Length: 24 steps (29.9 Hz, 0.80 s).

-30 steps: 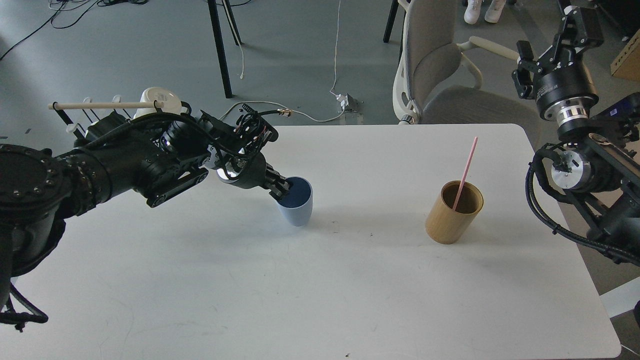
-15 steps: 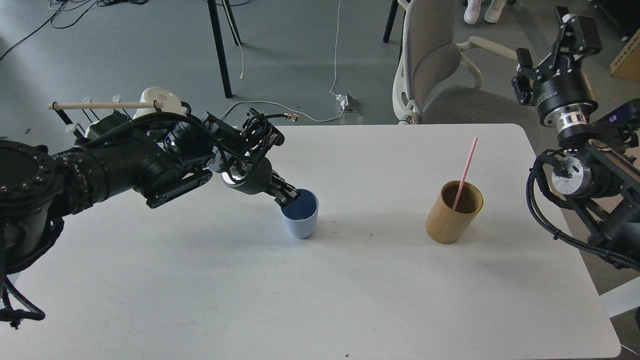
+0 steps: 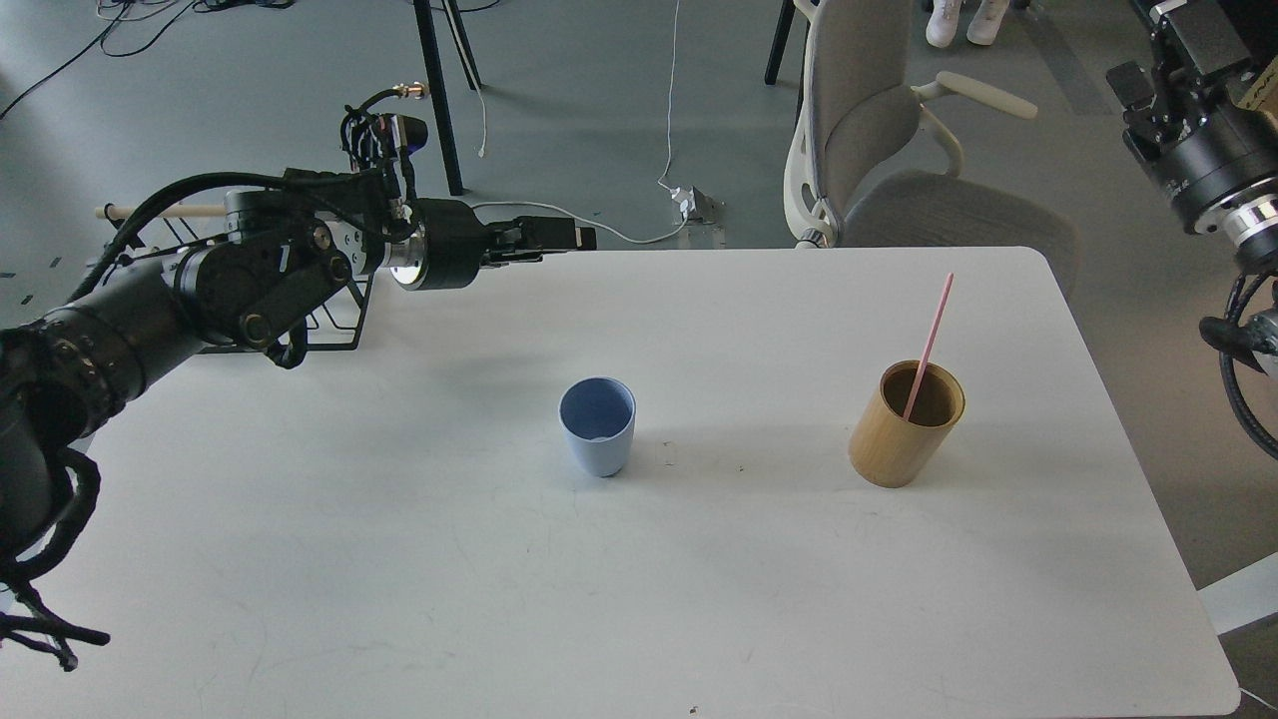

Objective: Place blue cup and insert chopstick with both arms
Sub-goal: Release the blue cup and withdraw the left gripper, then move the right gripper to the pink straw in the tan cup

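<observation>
A white table (image 3: 399,559) with rounded corners stands on a grey floor (image 3: 250,90), a grey office chair (image 3: 879,170) behind it; no writing is legible. The blue cup (image 3: 597,426), pale outside and darker inside, stands upright mid-table, well apart from the bamboo holder (image 3: 905,424) where 1 pink chopstick (image 3: 929,345) leans. The left gripper (image 3: 569,238) hangs empty above the table's far edge, how far apart its fingers are I cannot tell, and the right gripper (image 3: 1173,50) is cut off at the frame edge, its opening equally unclear.

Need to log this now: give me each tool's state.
Left tool: holding nothing, clear of the blue cup; open or shut cannot be told.
Right tool: partly cut off, cannot be told.
</observation>
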### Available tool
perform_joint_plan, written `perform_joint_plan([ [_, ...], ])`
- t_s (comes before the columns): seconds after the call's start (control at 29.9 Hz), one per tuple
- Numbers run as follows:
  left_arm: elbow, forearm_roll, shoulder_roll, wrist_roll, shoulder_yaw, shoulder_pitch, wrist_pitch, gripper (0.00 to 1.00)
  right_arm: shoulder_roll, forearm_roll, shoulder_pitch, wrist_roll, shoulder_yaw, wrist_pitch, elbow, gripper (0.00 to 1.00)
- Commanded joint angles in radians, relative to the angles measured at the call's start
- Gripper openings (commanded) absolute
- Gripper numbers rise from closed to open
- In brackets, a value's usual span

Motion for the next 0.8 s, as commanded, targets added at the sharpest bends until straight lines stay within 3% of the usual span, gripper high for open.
perform_joint_plan([
  [0.0,0.0,-0.272,0.009,0.0,-0.131,0.084,-0.005,0.9,-0.127,-0.171,-0.031,0.0,-0.127,-0.05,0.084,0.95],
  [0.13,0.0,-0.524,-0.003,0.0,-0.257,0.157,-0.01,0.91,-0.138,-0.298,-0.064,0.0,-0.273,-0.304,0.083,0.95],
  [0.2,-0.002,-0.59,-0.006,0.0,-0.28,0.189,-0.01,0.92,-0.127,-0.3,-0.075,0.0,-0.331,-0.359,0.081,0.95],
  [0.77,-0.003,-0.648,-0.026,0.0,-0.31,0.234,-0.01,0.94,0.097,-0.341,-0.155,0.0,-0.376,-0.375,0.004,0.91],
])
